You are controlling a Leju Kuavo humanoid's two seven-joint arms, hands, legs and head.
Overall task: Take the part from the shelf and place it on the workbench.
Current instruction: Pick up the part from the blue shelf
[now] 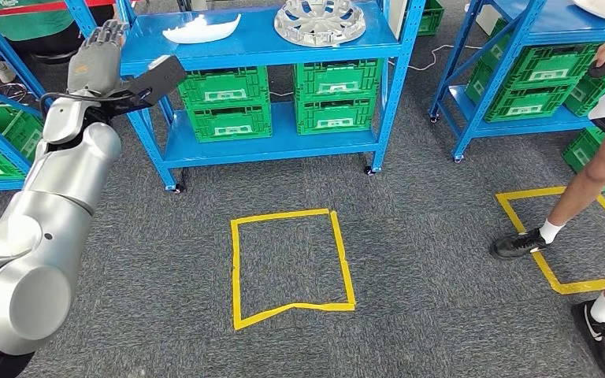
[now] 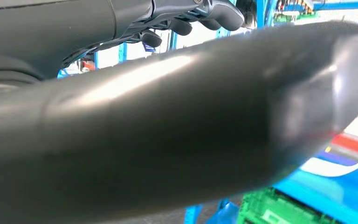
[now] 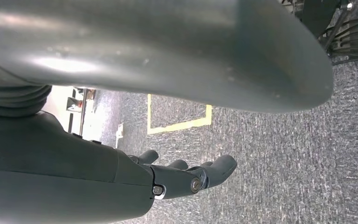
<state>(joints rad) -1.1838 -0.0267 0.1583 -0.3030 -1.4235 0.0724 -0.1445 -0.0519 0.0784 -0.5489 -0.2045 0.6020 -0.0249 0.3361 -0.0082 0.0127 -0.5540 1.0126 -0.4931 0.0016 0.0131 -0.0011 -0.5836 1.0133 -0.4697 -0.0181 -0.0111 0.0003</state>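
A white curved part [image 1: 202,30] lies on the top board of the blue shelf [image 1: 260,46], with a silver wheel cover [image 1: 320,20] to its right. My left hand [image 1: 98,58] is raised at the shelf's left end, left of the white part and apart from it, fingers stretched out and holding nothing. In the left wrist view its thumb [image 2: 177,126] is large and blurred, the fingers [image 2: 191,21] are spread, and the white part [image 2: 332,167] lies on blue board beyond. My right hand [image 3: 186,176] hangs over the grey floor, fingers loosely extended and empty.
Green crates [image 1: 276,98] fill the shelf's lower levels. A yellow tape square [image 1: 291,266] marks the floor in front of the shelf. At the right a person [image 1: 599,165] stands on another tape outline [image 1: 551,236], beside a second blue shelf [image 1: 520,71] of crates.
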